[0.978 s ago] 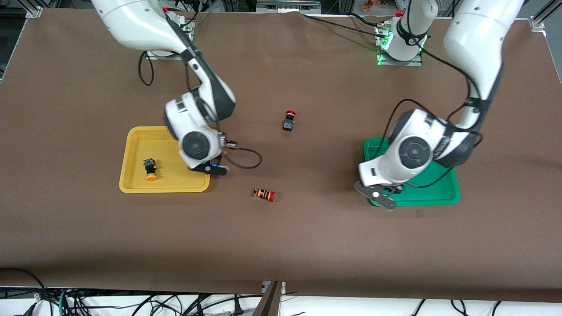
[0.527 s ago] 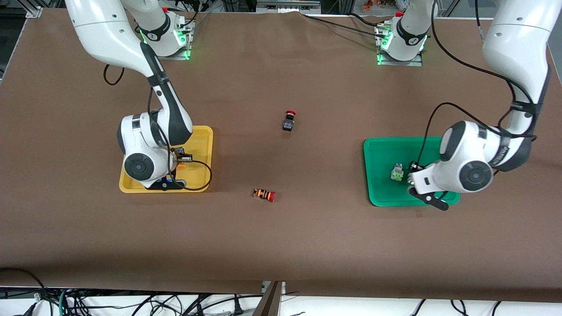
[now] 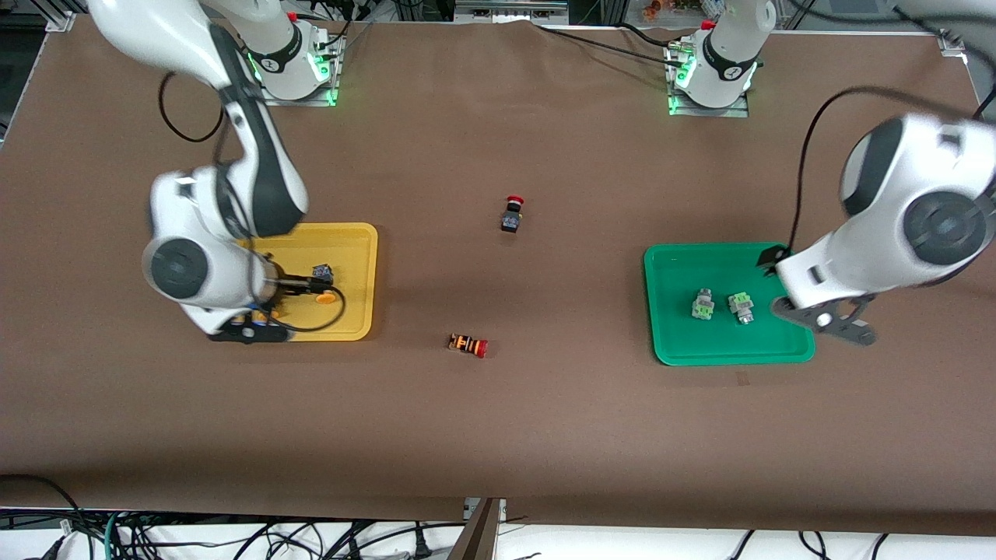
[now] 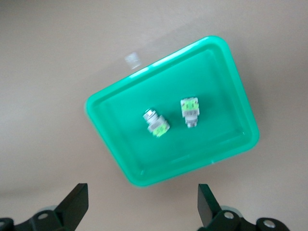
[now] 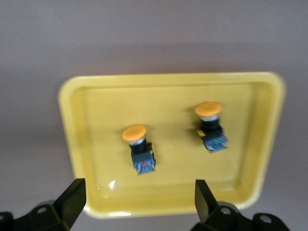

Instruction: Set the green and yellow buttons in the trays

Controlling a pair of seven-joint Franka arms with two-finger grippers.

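Left wrist view shows the left gripper (image 4: 139, 211) up over the green tray (image 4: 226, 67) with its jaws wide open and holding nothing. Two green buttons (image 4: 157, 123) (image 4: 190, 111) lie side by side in that tray. The right gripper (image 5: 139, 207) hangs over the yellow tray (image 5: 72, 120), jaws open and empty too. Two yellow buttons (image 5: 138, 148) (image 5: 211, 126) lie inside it. Both trays sit on the brown desk (image 3: 545, 420), well apart.

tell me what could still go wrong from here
The right gripper hangs open over the yellow tray; its cable loops well above the yellow buttons, clear of them. The left gripper, open over the green tray, looks clear. The red-capped button and striped button could be wrongly picked next.
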